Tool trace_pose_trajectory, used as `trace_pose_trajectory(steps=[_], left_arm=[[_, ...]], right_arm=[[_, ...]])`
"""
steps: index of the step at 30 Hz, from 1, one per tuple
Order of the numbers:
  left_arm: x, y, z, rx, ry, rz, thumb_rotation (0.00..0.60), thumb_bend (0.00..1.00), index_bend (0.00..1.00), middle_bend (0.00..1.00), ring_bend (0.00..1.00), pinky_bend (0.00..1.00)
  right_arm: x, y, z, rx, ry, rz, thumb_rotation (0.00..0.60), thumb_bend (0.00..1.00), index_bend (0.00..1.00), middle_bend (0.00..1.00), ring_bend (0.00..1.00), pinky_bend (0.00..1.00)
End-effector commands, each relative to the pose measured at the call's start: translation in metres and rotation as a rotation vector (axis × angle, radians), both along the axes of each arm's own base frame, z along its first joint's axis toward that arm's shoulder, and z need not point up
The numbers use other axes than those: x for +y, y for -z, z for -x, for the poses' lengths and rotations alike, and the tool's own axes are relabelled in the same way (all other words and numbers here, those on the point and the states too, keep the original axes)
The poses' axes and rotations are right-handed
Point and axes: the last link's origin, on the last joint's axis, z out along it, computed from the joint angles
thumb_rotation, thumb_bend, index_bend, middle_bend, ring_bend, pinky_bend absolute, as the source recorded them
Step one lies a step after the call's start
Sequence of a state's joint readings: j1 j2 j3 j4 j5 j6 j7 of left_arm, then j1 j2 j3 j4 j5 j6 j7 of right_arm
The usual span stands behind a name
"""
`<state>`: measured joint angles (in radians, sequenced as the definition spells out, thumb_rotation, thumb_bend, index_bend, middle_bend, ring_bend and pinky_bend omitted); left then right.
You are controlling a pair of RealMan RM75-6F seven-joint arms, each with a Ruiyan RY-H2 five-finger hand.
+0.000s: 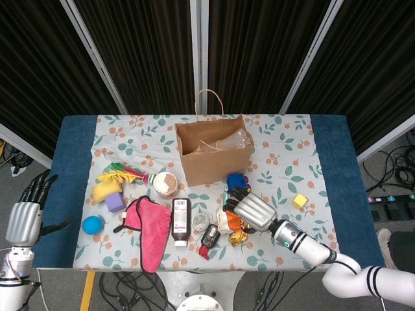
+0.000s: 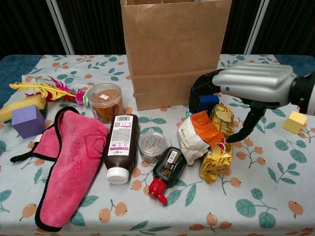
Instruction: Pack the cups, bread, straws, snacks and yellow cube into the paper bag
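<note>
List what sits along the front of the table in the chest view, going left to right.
Pink cloth → brown bottle → jar of clips → small black bottle with red cap → orange-and-white snack bag → gold snack pack, with the right hand above it → yellow cube.

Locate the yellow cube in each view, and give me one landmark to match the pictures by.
Head view: yellow cube right of centre on the floral cloth, right of the right hand.
Chest view: yellow cube at the far right edge, past the hand.
Shared landmark: the paper bag.
</note>
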<state>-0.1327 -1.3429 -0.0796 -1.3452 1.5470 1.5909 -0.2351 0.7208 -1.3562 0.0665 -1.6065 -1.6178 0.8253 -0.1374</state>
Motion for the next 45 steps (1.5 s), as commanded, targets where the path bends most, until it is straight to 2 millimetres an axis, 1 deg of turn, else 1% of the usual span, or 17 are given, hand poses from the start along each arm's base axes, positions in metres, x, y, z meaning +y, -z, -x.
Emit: trace_pose_trajectory(steps=[1,5,7,11,17,21,25,28,31,35,37,38,41,44,45], left_arm=[[0.001,-0.001,0.002,-0.002,-0.003,-0.004,0.569,0.15,0.15,0.14,0.09,0.19],[0.001,-0.002,0.004,-0.005,-0.006,-0.009,0.570,0.15,0.15,0.14,0.09,0.19],[0.001,-0.003,0.005,-0.007,-0.008,-0.010,0.571,0.15,0.15,0.14,0.09,0.19],[0.001,-0.004,0.007,-0.010,-0.013,-0.013,0.571,0.15,0.15,0.14,0.09,0.19],[0.001,-0.005,0.010,-0.015,-0.017,-0.016,0.570,0.15,0.15,0.14,0.09,0.19],[0.001,-0.004,0.011,-0.019,-0.018,-0.013,0.571,0.15,0.15,0.14,0.09,0.19],[0.001,-0.005,0.011,-0.025,-0.017,-0.015,0.572,0.15,0.15,0.14,0.09,0.19],[0.001,-0.006,0.010,-0.024,-0.013,-0.017,0.571,0.15,0.15,0.14,0.09,0.19],[0.001,-0.006,0.009,-0.026,-0.008,-0.017,0.569,0.15,0.15,0.14,0.09,0.19],[0.000,-0.005,0.006,-0.028,-0.001,-0.017,0.570,0.15,0.15,0.14,0.09,0.19],[-0.001,-0.005,0.005,-0.029,0.002,-0.018,0.568,0.15,0.15,0.14,0.09,0.19],[-0.001,-0.005,0.005,-0.029,0.003,-0.019,0.569,0.15,0.15,0.14,0.09,0.19],[-0.001,-0.007,0.003,-0.028,0.009,-0.022,0.572,0.15,0.15,0.14,0.09,0.19],[-0.001,-0.007,0.000,-0.029,0.017,-0.021,0.570,0.15,0.15,0.14,0.09,0.19],[-0.001,-0.006,-0.001,-0.029,0.020,-0.019,0.570,0.15,0.15,0.14,0.09,0.19]], right_arm=[[-0.002,0.009,-0.004,0.005,-0.004,-0.007,0.600,0.01,0.32,0.29,0.11,0.15],[-0.003,0.020,-0.006,0.016,-0.005,-0.016,0.600,0.01,0.32,0.29,0.11,0.15],[-0.005,0.023,-0.006,0.019,-0.003,-0.014,0.600,0.04,0.34,0.30,0.12,0.15],[-0.007,0.028,-0.007,0.020,-0.001,-0.004,0.600,0.07,0.39,0.34,0.15,0.18],[-0.009,0.034,-0.009,0.018,-0.002,0.016,0.600,0.14,0.54,0.45,0.27,0.28],[-0.007,0.037,-0.009,0.014,-0.003,0.025,0.600,0.19,0.65,0.52,0.35,0.37],[-0.007,0.034,-0.013,-0.019,-0.017,0.055,0.600,0.26,0.74,0.59,0.43,0.45],[-0.007,0.025,-0.021,-0.079,-0.039,0.097,0.600,0.32,0.80,0.64,0.49,0.50],[-0.007,0.014,-0.026,-0.131,-0.055,0.131,0.600,0.36,0.84,0.67,0.52,0.54],[-0.007,0.000,-0.034,-0.179,-0.077,0.157,0.600,0.38,0.85,0.68,0.53,0.56],[-0.005,-0.011,-0.043,-0.210,-0.110,0.179,0.600,0.38,0.85,0.68,0.53,0.56],[-0.004,-0.016,-0.048,-0.229,-0.129,0.190,0.600,0.38,0.85,0.68,0.53,0.56],[0.000,-0.040,-0.074,-0.306,-0.203,0.237,0.600,0.38,0.85,0.68,0.53,0.56],[0.004,-0.067,-0.102,-0.391,-0.266,0.292,0.600,0.38,0.86,0.68,0.53,0.56],[0.005,-0.079,-0.113,-0.424,-0.289,0.322,0.600,0.38,0.86,0.68,0.53,0.56]])
